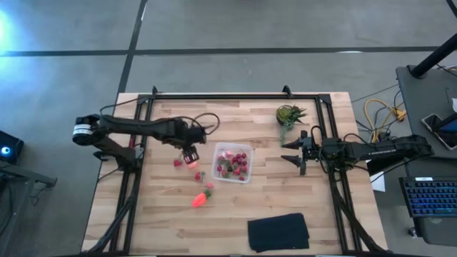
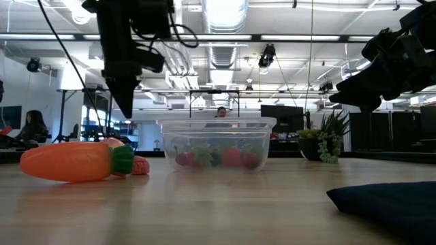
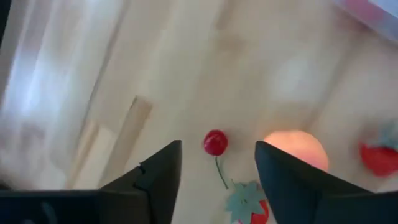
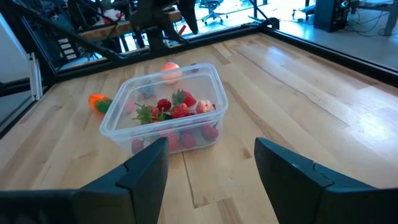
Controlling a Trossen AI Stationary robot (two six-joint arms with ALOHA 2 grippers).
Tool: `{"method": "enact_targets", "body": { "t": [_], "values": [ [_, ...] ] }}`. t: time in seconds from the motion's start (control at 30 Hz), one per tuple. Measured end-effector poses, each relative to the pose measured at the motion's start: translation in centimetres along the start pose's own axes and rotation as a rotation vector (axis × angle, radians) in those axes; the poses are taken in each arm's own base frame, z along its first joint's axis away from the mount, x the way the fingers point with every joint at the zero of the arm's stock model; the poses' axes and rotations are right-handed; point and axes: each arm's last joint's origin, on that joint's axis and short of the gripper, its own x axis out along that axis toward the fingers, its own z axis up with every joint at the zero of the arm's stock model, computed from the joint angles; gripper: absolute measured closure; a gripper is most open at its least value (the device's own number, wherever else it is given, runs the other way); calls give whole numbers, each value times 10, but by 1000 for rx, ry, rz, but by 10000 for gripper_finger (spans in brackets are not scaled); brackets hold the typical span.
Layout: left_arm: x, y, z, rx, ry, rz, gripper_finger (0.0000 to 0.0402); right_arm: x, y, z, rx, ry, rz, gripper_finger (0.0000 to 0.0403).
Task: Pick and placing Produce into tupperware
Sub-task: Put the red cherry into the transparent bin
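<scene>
My left gripper (image 1: 190, 154) hangs open above the table, just left of the clear tupperware (image 1: 233, 163), fingers pointing down. Below it lie a red cherry (image 3: 215, 142) with a stem, a pink-orange round fruit (image 3: 297, 149) and strawberries (image 3: 379, 158); none is touched. In the left wrist view the cherry shows between the fingers. The tupperware (image 4: 165, 109) rests on the table and holds several red berries. An orange carrot (image 1: 201, 198) with a green top lies on its side nearer the front edge. My right gripper (image 4: 211, 155) waits open, right of the tupperware.
A spiky green potted plant (image 1: 289, 114) stands at the back right, close to my right arm. A black folded cloth (image 1: 278, 232) lies at the front edge. Black frame rails (image 1: 214, 98) run along the table's far and side edges.
</scene>
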Motion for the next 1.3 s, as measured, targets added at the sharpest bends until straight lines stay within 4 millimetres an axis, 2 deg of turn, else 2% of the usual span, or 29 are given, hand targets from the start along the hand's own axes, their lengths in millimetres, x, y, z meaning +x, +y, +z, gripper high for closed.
{"method": "enact_targets", "body": {
  "t": [0.17,0.4,0.57,0.7,0.9,0.97,1.17,1.3],
  "values": [
    [13,14,-2,-222,55,-10,246,0,0,0,0,0,0,174],
    [39,24,5,-276,165,-17,249,0,0,0,0,0,0,174],
    [56,19,5,-154,214,68,249,0,0,0,0,0,0,174],
    [61,15,5,-110,227,96,241,0,0,0,0,0,0,174],
    [62,14,5,-108,238,69,205,0,0,0,0,0,0,174],
    [60,15,5,-82,228,63,203,0,0,0,0,0,0,174],
    [57,17,9,138,200,87,201,0,0,0,0,0,0,174],
    [57,17,9,121,195,94,201,0,0,0,0,0,0,174]
  ]
}}
